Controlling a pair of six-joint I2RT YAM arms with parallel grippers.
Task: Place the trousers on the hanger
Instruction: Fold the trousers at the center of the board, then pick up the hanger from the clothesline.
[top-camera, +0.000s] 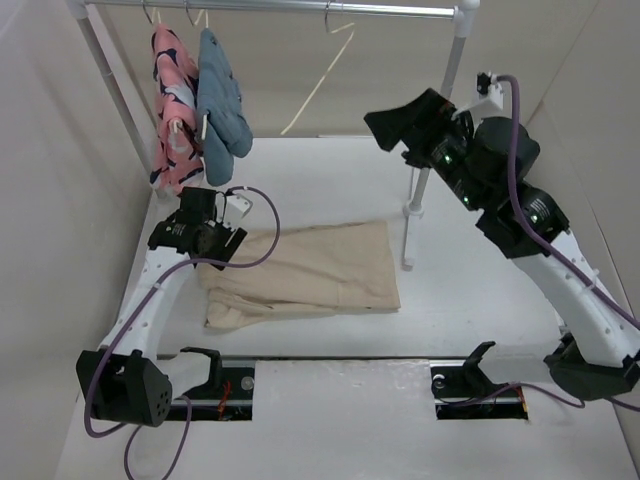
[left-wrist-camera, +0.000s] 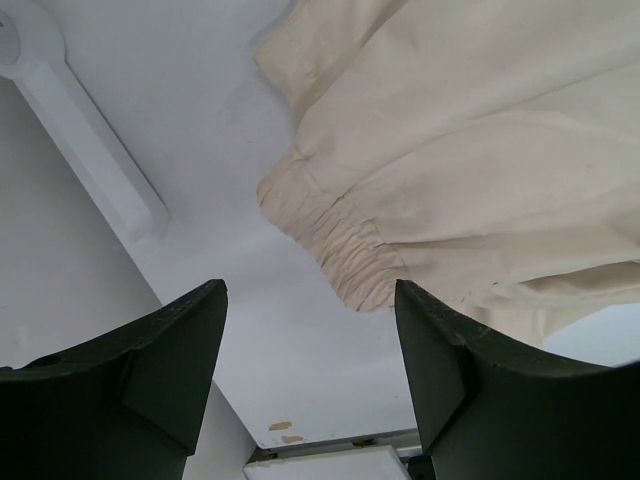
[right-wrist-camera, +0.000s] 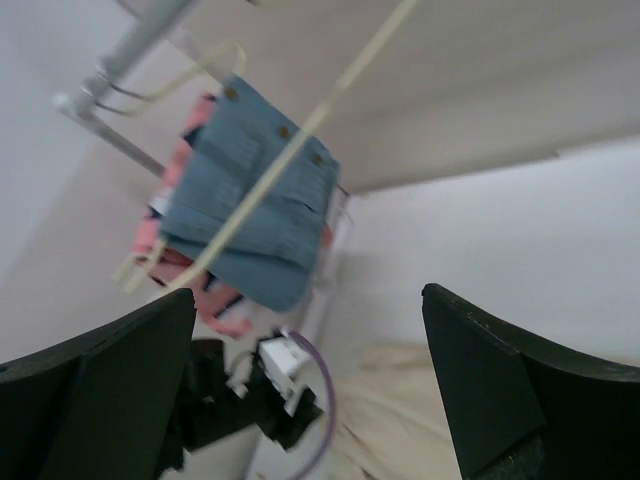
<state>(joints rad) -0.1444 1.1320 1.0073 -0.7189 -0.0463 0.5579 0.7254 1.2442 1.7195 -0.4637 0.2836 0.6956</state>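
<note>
Folded trousers (top-camera: 310, 270) lie flat at mid-table. The left gripper (left-wrist-camera: 310, 330) hangs low over their left edge, jaws wide and empty, apparently placed to take the gathered elastic hem just beyond its fingertips. The right gripper (top-camera: 395, 125), raised at far right, is likewise open and empty, and faces the bare hanger (top-camera: 318, 85) slanting from the rail (top-camera: 300, 8), probably to steady it. The right wrist view is blurred. The hanger's full outline cannot be made out.
</note>
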